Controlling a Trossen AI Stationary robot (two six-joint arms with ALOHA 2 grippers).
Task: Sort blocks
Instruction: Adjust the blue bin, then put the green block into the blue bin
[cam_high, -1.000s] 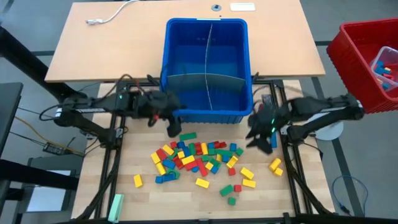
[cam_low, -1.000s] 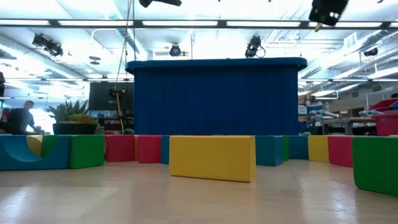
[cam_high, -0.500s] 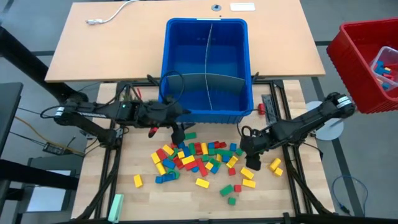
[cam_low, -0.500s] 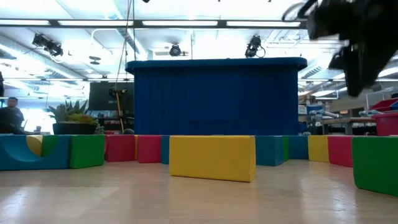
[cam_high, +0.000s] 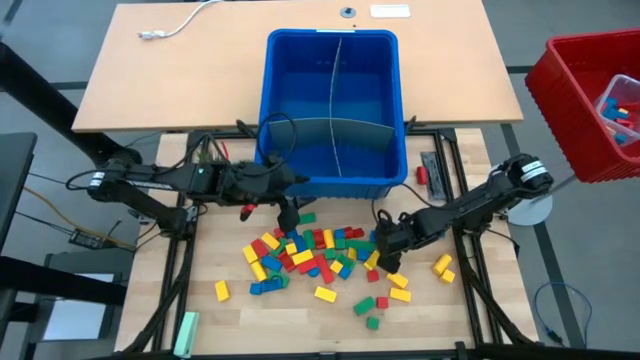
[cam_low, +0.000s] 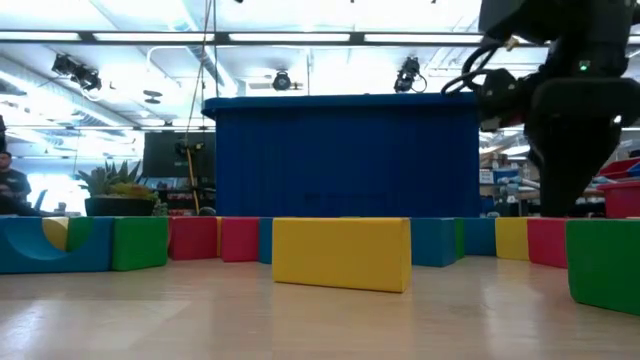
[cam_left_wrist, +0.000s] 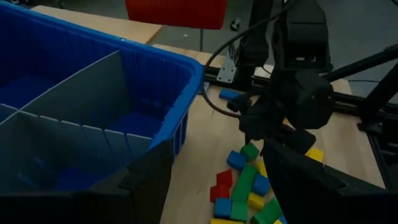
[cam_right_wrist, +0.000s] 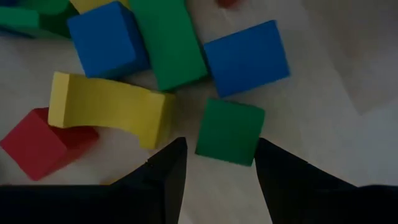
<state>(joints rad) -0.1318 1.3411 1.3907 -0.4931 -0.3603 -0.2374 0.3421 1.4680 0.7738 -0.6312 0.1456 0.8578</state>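
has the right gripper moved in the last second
Yes. In the high view the right gripper has swung away from the blue bin's right corner, inward over the blocks; jaws open around a green block.

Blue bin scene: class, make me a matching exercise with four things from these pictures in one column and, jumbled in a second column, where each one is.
Things
1. blue bin
2. red basket
3. right end effector
4. white cable

Places
A. low over the block pile's right edge, fingers astride a small green block
B. far left corner of the tan tabletop
C. centre, split by grey dividers
D. off the table's right side

Pairs: 1-C, 2-D, 3-A, 4-B
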